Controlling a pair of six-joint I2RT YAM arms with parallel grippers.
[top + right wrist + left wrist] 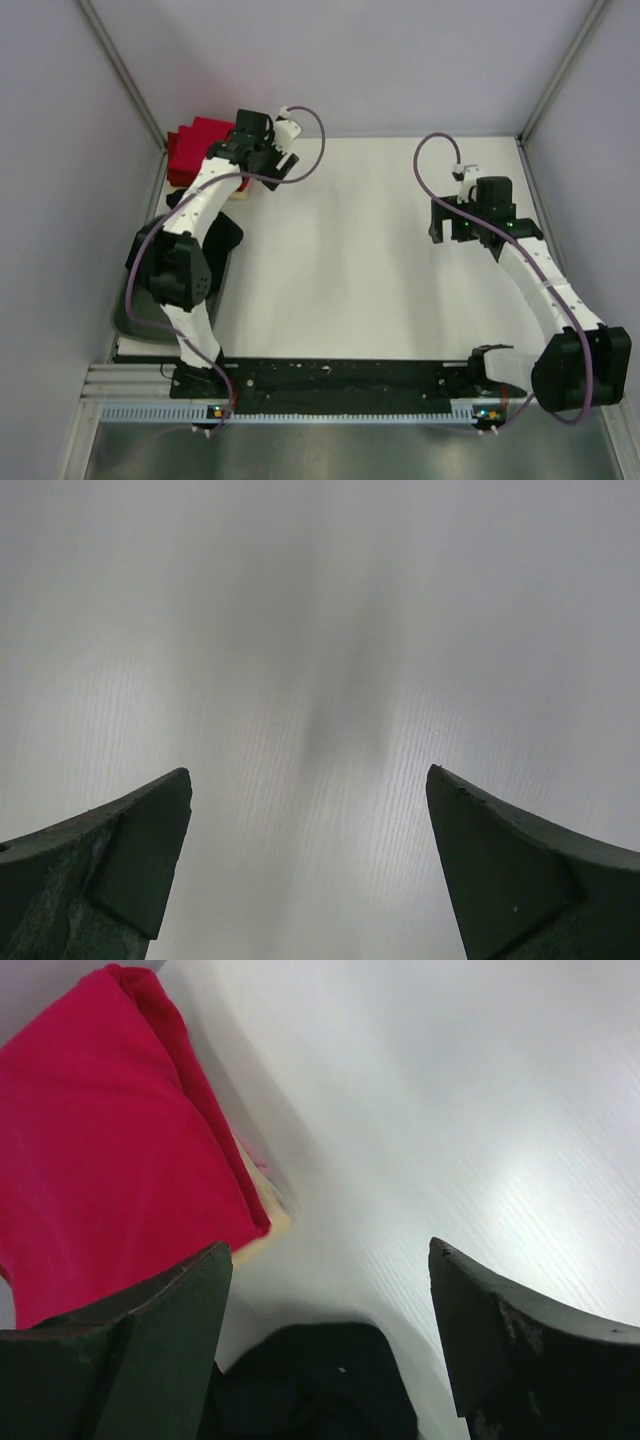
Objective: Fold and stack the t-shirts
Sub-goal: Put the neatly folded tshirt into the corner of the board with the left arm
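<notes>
Red shirts (100, 1140): I see them stacked, far left worktop (360, 270) corner — cream shirt (262, 1230) underneath.
Left gripper (328, 1260): spread, just beside them.
Right gripper (308, 780): spread over worktop.

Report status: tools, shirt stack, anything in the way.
Left tool open, empty, beside red shirts. Right tool open, empty, over table. Shirts stacked far-left corner, cream shirt underneath. Nothing in the way.

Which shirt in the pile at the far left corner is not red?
The cream-coloured shirt: only its pale edge shows, peeking out under the folded red shirts that lie on top of it.
</notes>
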